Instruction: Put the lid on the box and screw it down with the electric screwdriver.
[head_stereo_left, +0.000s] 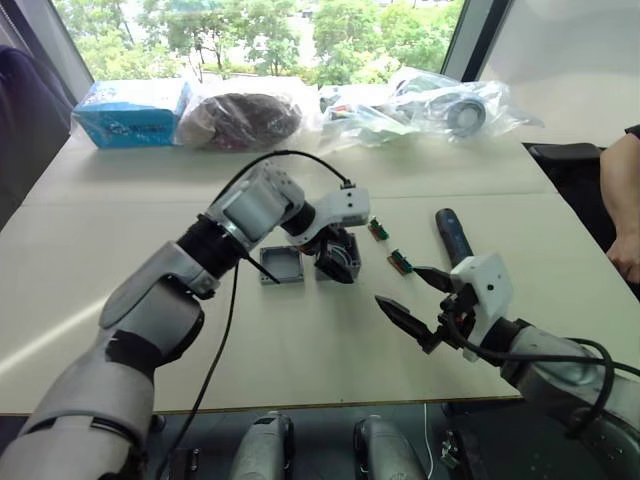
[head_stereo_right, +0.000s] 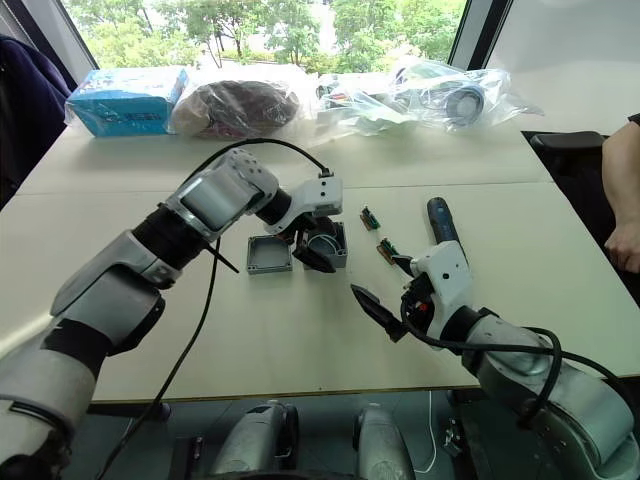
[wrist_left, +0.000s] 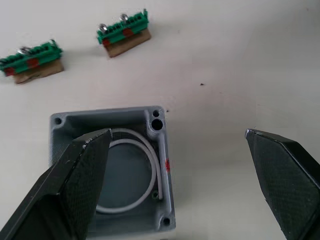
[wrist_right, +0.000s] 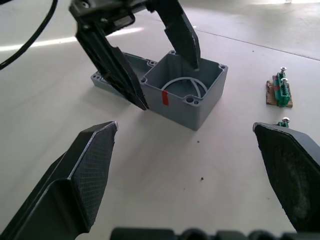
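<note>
The grey box (head_stereo_left: 347, 247) stands open-topped at mid-table, a white wire curled inside it (wrist_left: 125, 170). Just to its left lies the shallow grey lid (head_stereo_left: 281, 266), rim up. My left gripper (head_stereo_left: 333, 262) is open right at the box, one finger (wrist_left: 75, 185) over its inside and the other (wrist_left: 285, 180) wide of it. It holds nothing. The dark blue electric screwdriver (head_stereo_left: 452, 236) lies to the right of the box. My right gripper (head_stereo_left: 397, 284) hovers open and empty in front of the screwdriver, pointing toward the box (wrist_right: 192, 97).
Two small green terminal parts (head_stereo_left: 378, 229) (head_stereo_left: 401, 262) lie between the box and the screwdriver. A blue carton (head_stereo_left: 130, 112) and plastic bags (head_stereo_left: 420, 105) line the table's far edge. A person's arm (head_stereo_left: 622, 200) shows at the right edge.
</note>
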